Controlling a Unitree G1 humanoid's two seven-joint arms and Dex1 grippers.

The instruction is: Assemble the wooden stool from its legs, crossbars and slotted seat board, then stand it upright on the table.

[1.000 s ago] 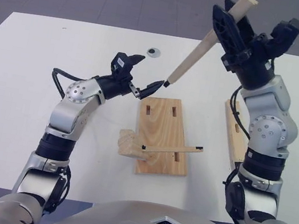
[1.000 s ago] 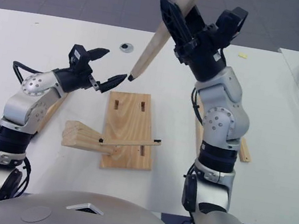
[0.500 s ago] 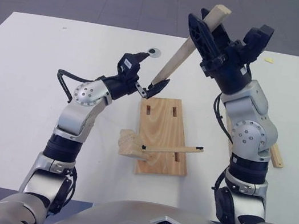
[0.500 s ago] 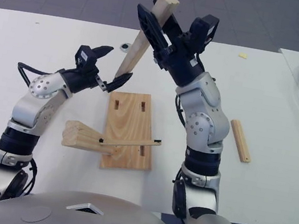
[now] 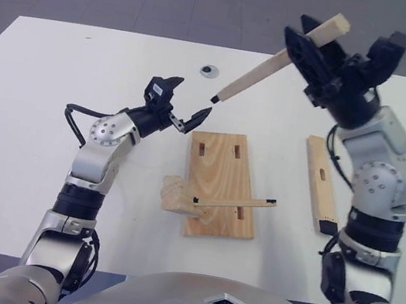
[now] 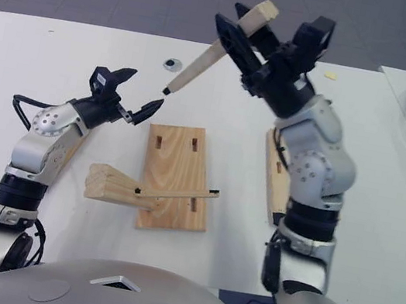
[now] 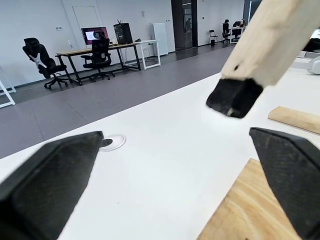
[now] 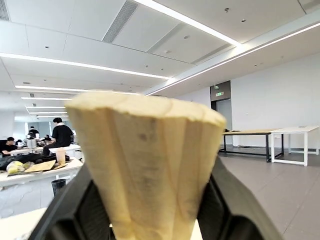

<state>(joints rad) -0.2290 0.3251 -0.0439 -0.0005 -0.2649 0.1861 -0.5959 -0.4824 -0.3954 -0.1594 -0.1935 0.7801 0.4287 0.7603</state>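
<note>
Fingers (image 7: 50,185) of the left gripper (image 5: 193,97) are spread wide with nothing between them. In the left wrist view the dark-capped tip (image 7: 234,96) of a stool leg (image 5: 269,69) hangs in that gap, a little above and beyond the pads and touching neither. The leg's long axis climbs from this tip, away from the left arm and toward the robot's right, to its thick end. There the right gripper (image 5: 306,38) is clenched on it, a black finger pressed to each side, holding the whole leg in the air. The left gripper is therefore much the nearer to the capped end, and it stands open while the right arm carries the leg away from it. Below and toward the robot lies the slotted seat board (image 5: 219,171), flat on the table (image 5: 40,92), with its two far slots (image 5: 217,150) near the hanging tip but well under it. A thin crossbar (image 5: 233,201) juts out above the board's near half, and its left end is joined to a single leg standing upright in the board. Another leg (image 5: 319,184) lies well apart on the right.
</note>
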